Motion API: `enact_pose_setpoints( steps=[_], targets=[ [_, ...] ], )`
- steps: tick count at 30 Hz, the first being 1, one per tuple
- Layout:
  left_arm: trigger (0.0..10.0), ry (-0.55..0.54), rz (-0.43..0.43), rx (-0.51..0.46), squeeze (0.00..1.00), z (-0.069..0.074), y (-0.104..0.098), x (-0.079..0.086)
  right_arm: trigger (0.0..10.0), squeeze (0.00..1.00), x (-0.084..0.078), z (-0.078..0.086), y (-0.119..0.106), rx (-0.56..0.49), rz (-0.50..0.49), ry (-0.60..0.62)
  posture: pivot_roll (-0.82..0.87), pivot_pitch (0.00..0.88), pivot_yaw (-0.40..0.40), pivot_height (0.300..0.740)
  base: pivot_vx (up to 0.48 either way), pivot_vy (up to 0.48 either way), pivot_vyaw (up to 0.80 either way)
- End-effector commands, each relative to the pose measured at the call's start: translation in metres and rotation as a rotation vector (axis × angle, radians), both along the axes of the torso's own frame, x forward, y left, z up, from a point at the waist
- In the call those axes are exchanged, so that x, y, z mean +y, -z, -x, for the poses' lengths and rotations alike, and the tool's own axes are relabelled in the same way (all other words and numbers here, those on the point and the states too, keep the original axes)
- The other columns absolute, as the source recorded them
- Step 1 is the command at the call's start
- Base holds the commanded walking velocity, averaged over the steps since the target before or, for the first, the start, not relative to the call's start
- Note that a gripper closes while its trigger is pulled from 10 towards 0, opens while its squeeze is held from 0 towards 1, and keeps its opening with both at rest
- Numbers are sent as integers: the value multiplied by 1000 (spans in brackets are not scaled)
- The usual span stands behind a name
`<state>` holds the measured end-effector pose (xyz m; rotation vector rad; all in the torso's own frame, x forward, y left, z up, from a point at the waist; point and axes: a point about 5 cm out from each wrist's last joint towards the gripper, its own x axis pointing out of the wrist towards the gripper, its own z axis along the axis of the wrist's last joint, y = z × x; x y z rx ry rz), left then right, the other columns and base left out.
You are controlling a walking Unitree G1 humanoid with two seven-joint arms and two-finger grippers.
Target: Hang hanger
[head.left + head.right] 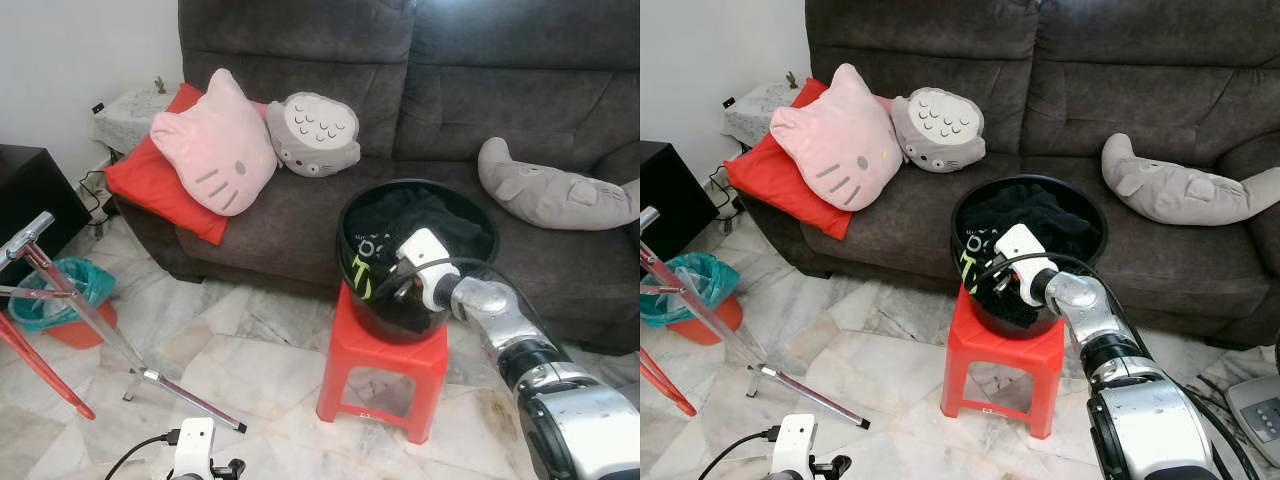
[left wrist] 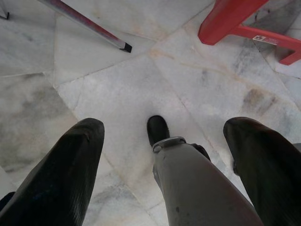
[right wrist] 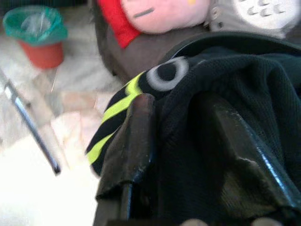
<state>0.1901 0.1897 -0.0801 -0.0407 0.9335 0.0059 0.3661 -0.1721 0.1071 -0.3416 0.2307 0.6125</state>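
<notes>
I'm pinching black cloth [image 3: 221, 122] at the tub's [image 1: 352, 225] front rim with the right gripper [image 3: 176, 141], left gripper [image 2: 164, 141] hanging wide open; no hanger visible, so lifting is risking dragging the tub off the stool [image 1: 385, 350].

A big dark grey sofa [image 1: 420, 90] is seen at twelve o'clock, set against a white wall [image 1: 70, 50]. A red cushion [image 1: 150, 180], a pink cat pillow [image 1: 215, 145], a grey owl pillow [image 1: 315, 135] and a long grey seal toy [image 1: 555, 190] are laid on it. The floor [image 1: 250, 370] is made of pale marble tiles. At nine o'clock a dark cabinet [image 1: 30, 195] and a red bin with a green bag [image 1: 60, 300] are seen.
</notes>
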Motion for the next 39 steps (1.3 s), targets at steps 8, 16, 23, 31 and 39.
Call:
enact_pose_setpoints(
  steps=[8,16,23,31,39],
  targets=[
    [10000,18,-9,8,0,0,0,-1,10000,1000,10,2,-2,-31,-85,-43,-107,4,66,740,0,0,0],
    [10000,20,-8,11,0,2,1,0,10000,1000,17,18,19,97,54,-255,-110,7,68,740,0,0,0],
    [10000,17,-8,14,0,3,1,3,10000,0,10,19,22,132,175,-283,-111,9,67,740,0,0,0],
    [10000,18,-6,6,0,-5,-3,2,10000,0,13,17,3,30,159,-352,-113,12,66,740,0,0,0],
    [10000,36,-3,6,0,-7,-3,-2,10000,0,17,35,-6,-11,58,-424,-125,13,67,740,0,0,0]
  ],
)
